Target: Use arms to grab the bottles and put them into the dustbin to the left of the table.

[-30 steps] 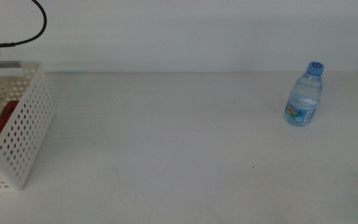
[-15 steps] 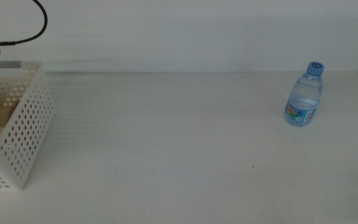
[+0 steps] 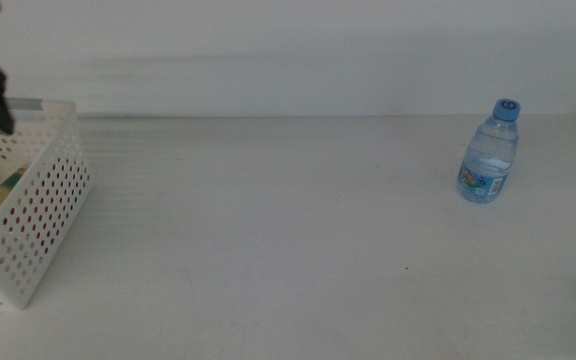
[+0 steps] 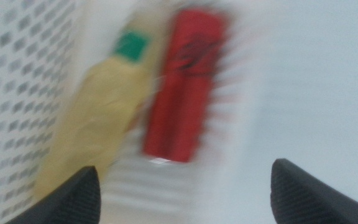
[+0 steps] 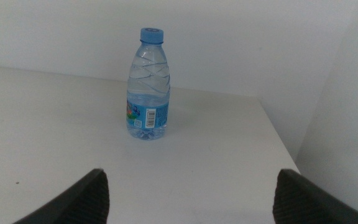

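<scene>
Drop step done: yellow bottle [image 4: 92,118] and red can [image 4: 185,87] lie in dustbin [image 3: 43,215]. Your left gripper [image 4: 182,190] hangs above it, jaws spread, empty. Water bottle [image 3: 490,152] upright far right (only one left); right gripper [image 5: 191,193], jaws wide, must close in on it next.

White hole-dotted dustbin [image 3: 43,215], yellow bottle [image 4: 89,124], red can [image 4: 182,93], blue-capped clear bottle [image 5: 148,87].
</scene>
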### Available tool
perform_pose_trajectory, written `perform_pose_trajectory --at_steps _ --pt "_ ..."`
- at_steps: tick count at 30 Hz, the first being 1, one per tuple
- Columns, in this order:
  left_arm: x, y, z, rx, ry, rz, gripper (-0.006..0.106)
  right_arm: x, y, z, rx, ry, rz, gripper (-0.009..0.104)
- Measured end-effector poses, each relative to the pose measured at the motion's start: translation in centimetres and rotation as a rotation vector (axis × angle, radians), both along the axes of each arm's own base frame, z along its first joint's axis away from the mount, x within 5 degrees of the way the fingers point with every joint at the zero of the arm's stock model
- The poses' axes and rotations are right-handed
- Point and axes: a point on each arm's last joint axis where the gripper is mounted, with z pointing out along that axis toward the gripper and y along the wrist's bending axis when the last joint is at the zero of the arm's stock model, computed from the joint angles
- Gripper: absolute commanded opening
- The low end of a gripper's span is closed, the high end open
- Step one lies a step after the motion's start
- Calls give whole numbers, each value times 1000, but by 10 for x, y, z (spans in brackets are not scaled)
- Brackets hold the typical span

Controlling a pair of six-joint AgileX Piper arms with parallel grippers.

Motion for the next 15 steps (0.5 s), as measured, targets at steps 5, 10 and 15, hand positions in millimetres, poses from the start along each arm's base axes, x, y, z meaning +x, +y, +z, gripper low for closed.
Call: perform_pose_trajectory --at_steps 5,10,15 --pt "-45 -39 26 29 -240 -70 90 0 0 0 0 0 0 96" --pt "-93 -62 42 41 -399 -128 90 0 0 0 0 0 0 96" --pt "-142 -88 38 26 -520 -233 90 0 0 0 0 0 0 96"
